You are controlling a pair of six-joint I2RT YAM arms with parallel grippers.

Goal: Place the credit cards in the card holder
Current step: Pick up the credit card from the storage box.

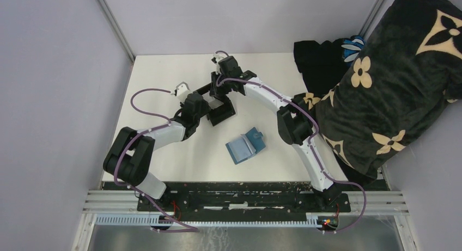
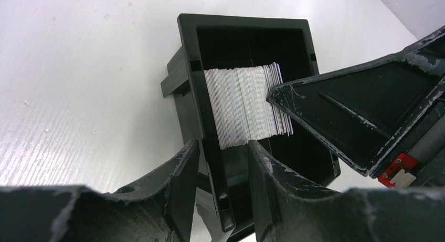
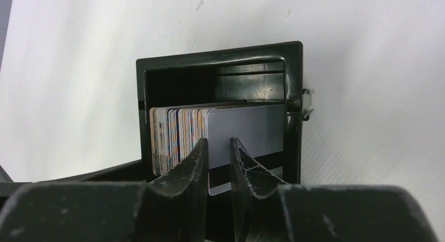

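Right wrist: grey-white credit cards [image 3: 246, 126] upright in black box [image 3: 220, 55] held by left hand [image 2: 223, 145]; right hand [image 3: 218, 142] narrow.

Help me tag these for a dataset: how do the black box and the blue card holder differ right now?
The black box is rigid, walled and open-topped; the card holder is a flat teal-blue wallet lying unfolded. The box holds a packed row of credit cards on edge; no card shows in the holder. The left gripper and right gripper are at the box; the holder lies apart, untouched. Both rest on the white table.
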